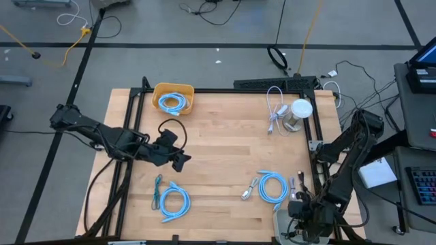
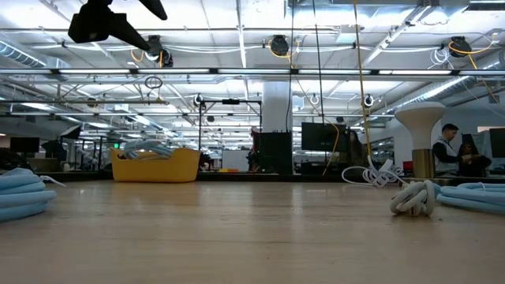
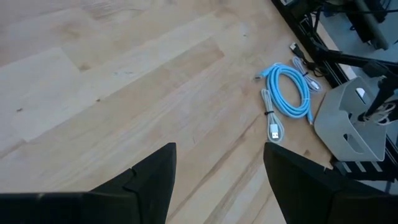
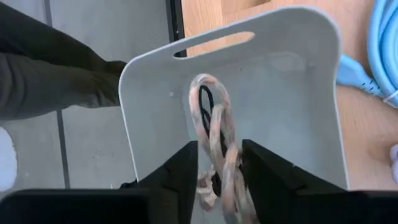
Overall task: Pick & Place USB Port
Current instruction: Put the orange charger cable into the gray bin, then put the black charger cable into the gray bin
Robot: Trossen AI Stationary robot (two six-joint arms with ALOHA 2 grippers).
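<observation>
A pinkish-white USB cable is seen inside the grey bin, between the narrowly parted fingers of the right gripper (grip uncertain). Well apart from the bin, the left gripper is held partly open.

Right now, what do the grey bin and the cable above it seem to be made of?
Grey bin: probably moulded plastic, matte, with smooth rounded walls and a cut-out handle slot. Cable: apparently a woven fabric sleeve, pinkish-beige, with a visible braid texture, though this is uncertain.
</observation>
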